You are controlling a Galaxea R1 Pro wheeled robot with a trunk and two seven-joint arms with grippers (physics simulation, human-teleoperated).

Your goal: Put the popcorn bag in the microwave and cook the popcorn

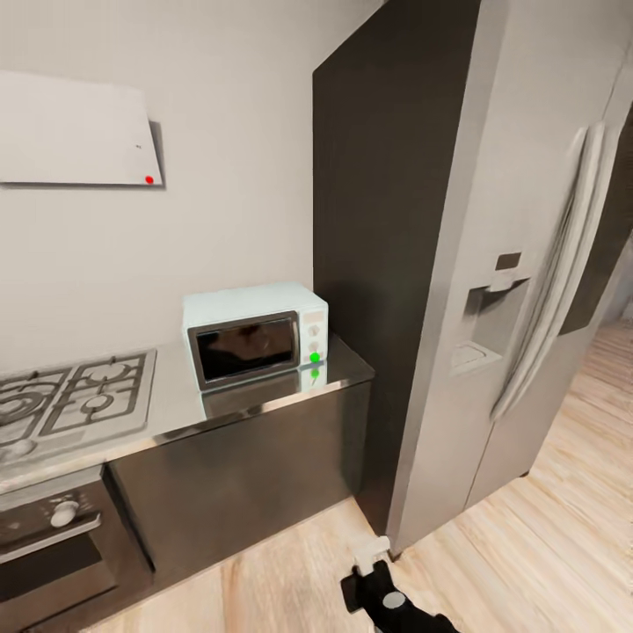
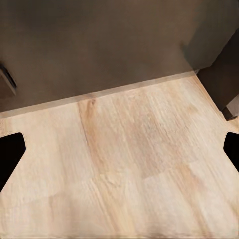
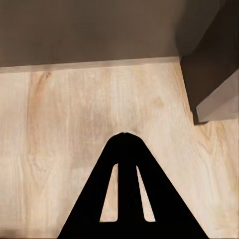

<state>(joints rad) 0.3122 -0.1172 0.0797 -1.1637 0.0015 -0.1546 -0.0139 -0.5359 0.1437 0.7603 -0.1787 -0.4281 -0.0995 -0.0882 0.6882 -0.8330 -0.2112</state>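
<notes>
The pale blue-white microwave stands at the right end of the steel countertop. Its dark glass door is closed, and a green light glows low on its control panel. I cannot see through the glass. The popcorn bag is out of view. In the left wrist view my left gripper is open, its dark fingertips wide apart over bare wood floor. In the right wrist view my right gripper is shut to a point with nothing in it, also above the floor. A dark piece of arm shows low in the head view.
A gas hob lies left of the microwave, with a built-in oven below it. A tall steel fridge and its dark side panel rise right beside the counter end. A white wall unit hangs above. Light wood floor lies in front.
</notes>
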